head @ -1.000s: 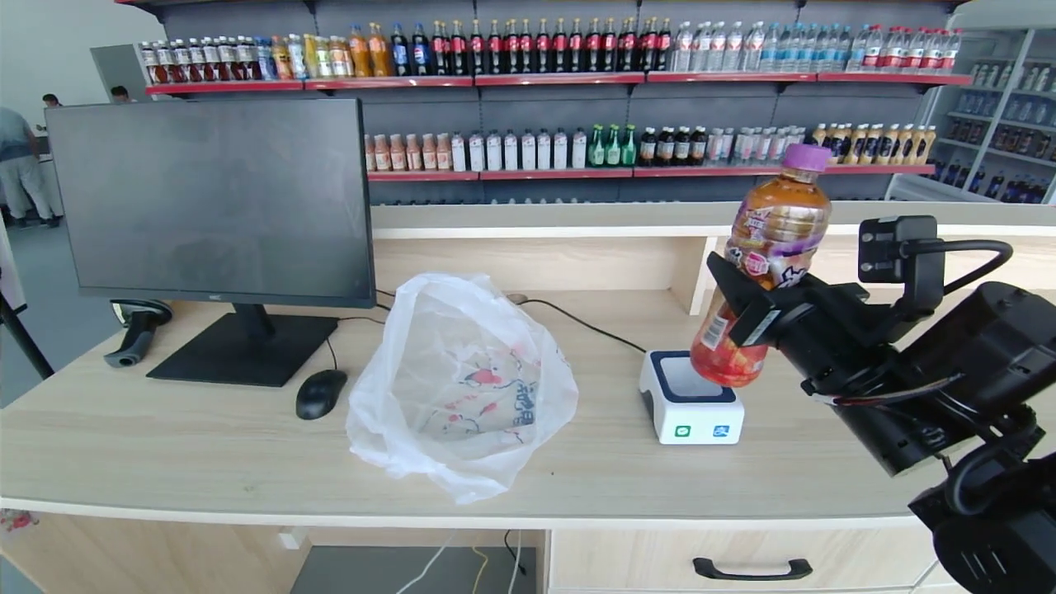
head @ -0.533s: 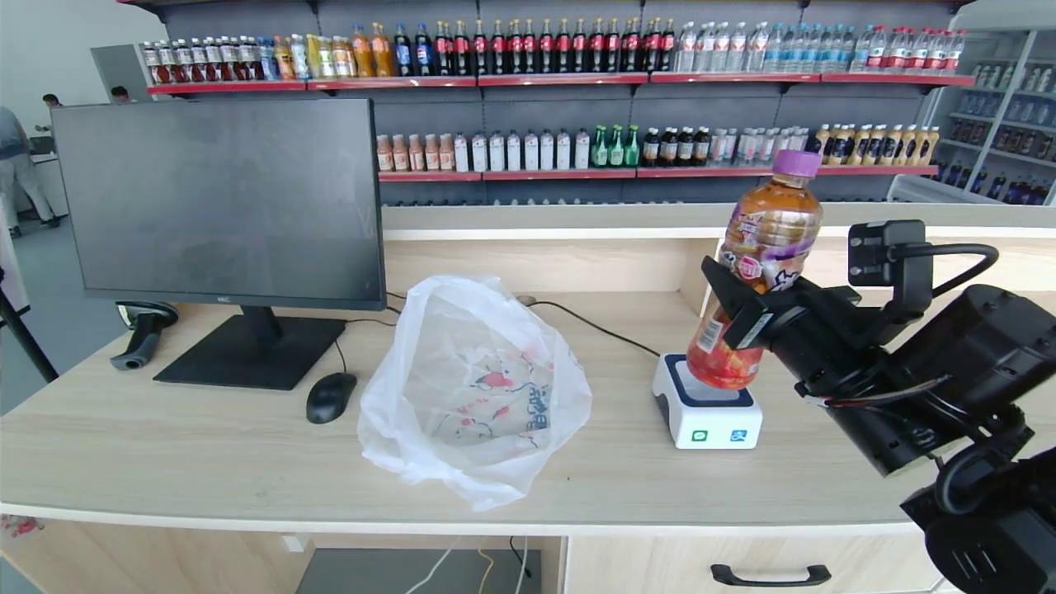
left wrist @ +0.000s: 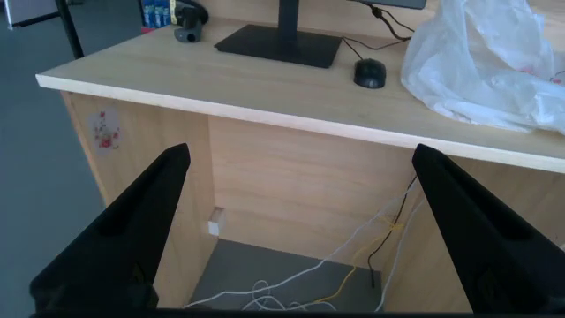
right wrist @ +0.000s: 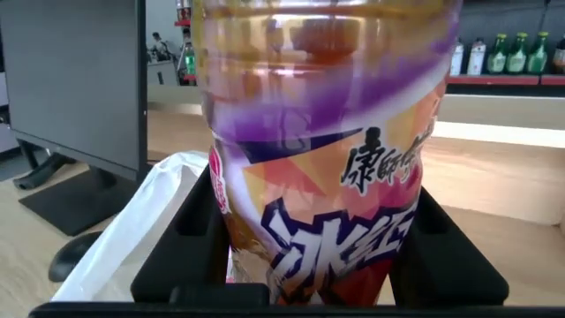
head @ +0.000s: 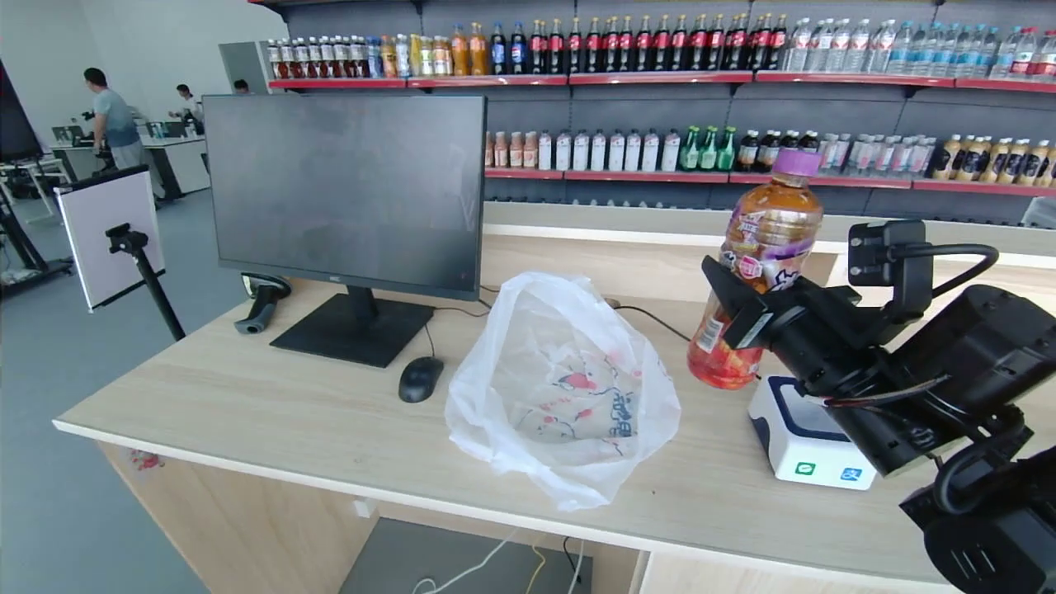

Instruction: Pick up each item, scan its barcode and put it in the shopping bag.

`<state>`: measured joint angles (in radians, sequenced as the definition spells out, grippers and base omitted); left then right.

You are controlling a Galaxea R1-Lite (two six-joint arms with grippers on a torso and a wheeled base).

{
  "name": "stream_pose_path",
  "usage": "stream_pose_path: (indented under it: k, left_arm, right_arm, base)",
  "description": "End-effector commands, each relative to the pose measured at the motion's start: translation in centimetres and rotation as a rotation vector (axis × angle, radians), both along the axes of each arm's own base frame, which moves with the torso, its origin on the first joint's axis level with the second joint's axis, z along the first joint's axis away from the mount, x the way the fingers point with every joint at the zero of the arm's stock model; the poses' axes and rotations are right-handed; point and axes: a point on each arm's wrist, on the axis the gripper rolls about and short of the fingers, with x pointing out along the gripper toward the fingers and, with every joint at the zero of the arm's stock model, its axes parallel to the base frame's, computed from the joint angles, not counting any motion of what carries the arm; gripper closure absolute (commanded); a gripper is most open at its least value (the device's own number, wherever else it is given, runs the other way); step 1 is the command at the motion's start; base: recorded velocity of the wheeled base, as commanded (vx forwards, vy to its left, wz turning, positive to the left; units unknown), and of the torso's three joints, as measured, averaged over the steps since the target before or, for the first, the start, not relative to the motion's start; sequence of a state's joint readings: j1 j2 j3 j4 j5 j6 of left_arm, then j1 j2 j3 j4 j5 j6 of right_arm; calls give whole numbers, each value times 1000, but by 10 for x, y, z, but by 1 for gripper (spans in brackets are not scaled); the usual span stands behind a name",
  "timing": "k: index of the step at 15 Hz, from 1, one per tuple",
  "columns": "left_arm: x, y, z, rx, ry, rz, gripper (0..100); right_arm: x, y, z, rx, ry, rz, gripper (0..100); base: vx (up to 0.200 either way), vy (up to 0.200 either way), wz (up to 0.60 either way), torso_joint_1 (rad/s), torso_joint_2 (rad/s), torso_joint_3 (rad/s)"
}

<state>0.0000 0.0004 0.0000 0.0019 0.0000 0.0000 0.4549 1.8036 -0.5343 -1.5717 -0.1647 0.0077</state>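
Note:
My right gripper (head: 742, 307) is shut on an amber drink bottle (head: 766, 264) with a purple cap and a purple label, holding it upright above the counter. The bottle hangs between the white plastic shopping bag (head: 565, 388) and the white box scanner (head: 804, 433), just left of the scanner. In the right wrist view the bottle (right wrist: 322, 132) sits between the black fingers (right wrist: 181, 234), with the bag (right wrist: 132, 238) behind it. My left gripper (left wrist: 300, 230) is open, low in front of the counter's front edge, with the bag (left wrist: 494, 62) up on top.
On the wooden counter (head: 247, 404) stand a dark monitor (head: 346, 190), a black mouse (head: 421, 378) and a handheld scanner (head: 262, 297). Drink shelves (head: 660, 78) line the back wall. A tripod with a white board (head: 124, 239) stands on the floor at left.
The head view has swung left, so the whole scene shifted right. The bottle in my right gripper went from over the box scanner to just left of it, nearer the bag.

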Motion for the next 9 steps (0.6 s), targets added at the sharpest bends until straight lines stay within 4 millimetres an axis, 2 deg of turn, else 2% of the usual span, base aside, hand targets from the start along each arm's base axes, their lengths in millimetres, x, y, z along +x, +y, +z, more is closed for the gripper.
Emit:
stream_pose_path:
  k: [1,9]
  left_arm:
    - [0,0,0,0,-1,0,0]
    - [0,0,0,0,-1,0,0]
  right_arm:
    - [1,1,-1,-3,2,1,100]
    - [34,21,-26,-22,47,14,100]
  base:
    - [0,0,0,0,0,0]
    - [0,0,0,0,0,0]
